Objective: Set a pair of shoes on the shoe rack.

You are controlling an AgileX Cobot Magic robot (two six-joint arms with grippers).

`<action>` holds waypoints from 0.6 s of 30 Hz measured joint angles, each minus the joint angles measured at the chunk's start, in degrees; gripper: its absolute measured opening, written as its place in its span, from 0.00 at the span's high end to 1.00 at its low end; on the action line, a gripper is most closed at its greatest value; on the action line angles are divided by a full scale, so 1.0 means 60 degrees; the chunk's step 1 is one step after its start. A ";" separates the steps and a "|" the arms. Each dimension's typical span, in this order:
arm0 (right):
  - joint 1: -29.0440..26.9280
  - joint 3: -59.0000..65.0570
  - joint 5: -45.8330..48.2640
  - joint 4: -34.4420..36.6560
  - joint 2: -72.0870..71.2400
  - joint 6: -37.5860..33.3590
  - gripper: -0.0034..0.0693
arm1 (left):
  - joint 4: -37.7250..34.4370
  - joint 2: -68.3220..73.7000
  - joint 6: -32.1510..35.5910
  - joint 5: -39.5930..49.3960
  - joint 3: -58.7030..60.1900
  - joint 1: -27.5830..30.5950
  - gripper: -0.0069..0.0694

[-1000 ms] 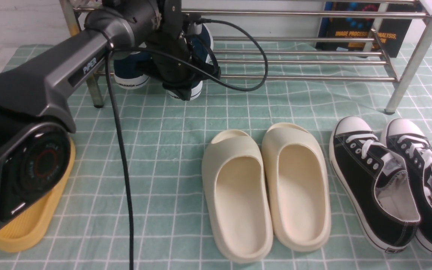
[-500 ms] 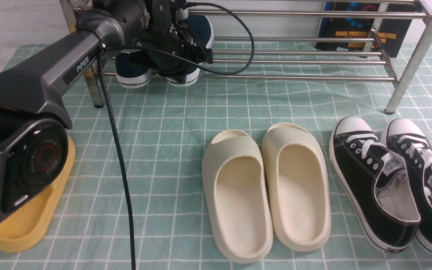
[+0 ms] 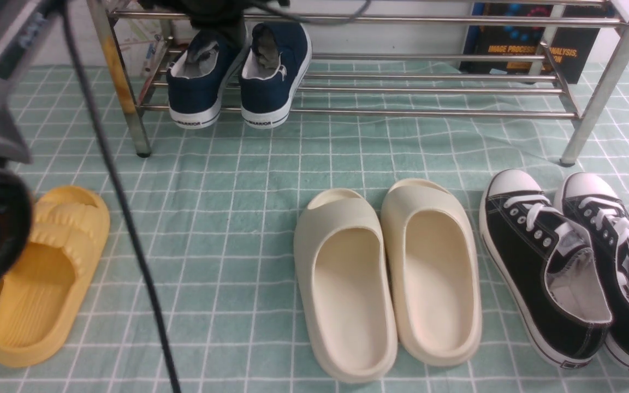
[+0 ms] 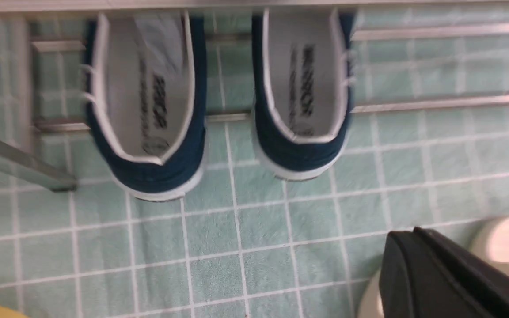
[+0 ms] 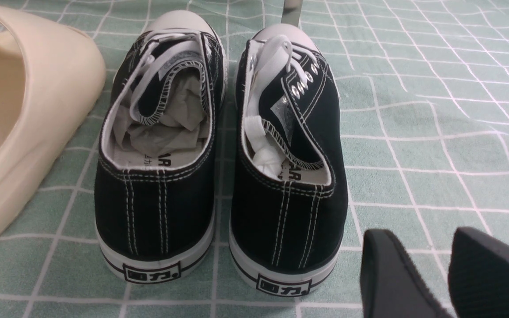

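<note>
Both navy slip-on sneakers sit on the lowest bars of the chrome shoe rack at its left end, toes pointing far, heels near with white "WARRIOR" lettering facing out; heels overhang the nearest bar slightly; side by side, just apart, upright; placing looks done, step in hand reads as clearing the left arm away; do it by lifting straight up and back toward the near side, no sideways sweep, since the cable hangs across the left of the scene and the heels could be nudged off the bar; keep clear of the rack's upper tube too; left gripper shows only one dark finger in the left wrist view, holding nothing visible, fully closed; right gripper hangs with its two fingers parted and empty, just near of the black lace-up sneakers; sneaker look: dark navy canvas, white rubber soles, white trim round the opening, grey insoles with dark print, paper stuffing showing in the front view; rack's near left leg has a yellowish stain; cream slides centre near, yellow slide near left, all on the green checked cloth, none in the retreat path except maybe the yellow one under the arm
</note>
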 joint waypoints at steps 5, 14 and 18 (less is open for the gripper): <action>0.0000 0.0000 0.0000 0.0000 0.0000 0.0000 0.61 | 0.0208 -0.2604 0.0000 0.0000 0.1560 0.0000 0.93; 0.0000 0.0000 0.0000 0.0000 0.0000 0.0000 0.61 | 0.0486 -0.7307 -0.0404 -0.0354 0.7551 0.0000 0.93; 0.0000 0.0000 0.0000 0.0000 0.0000 0.0000 0.61 | 0.0485 -0.9645 -0.0722 -0.1000 1.0045 0.0000 0.93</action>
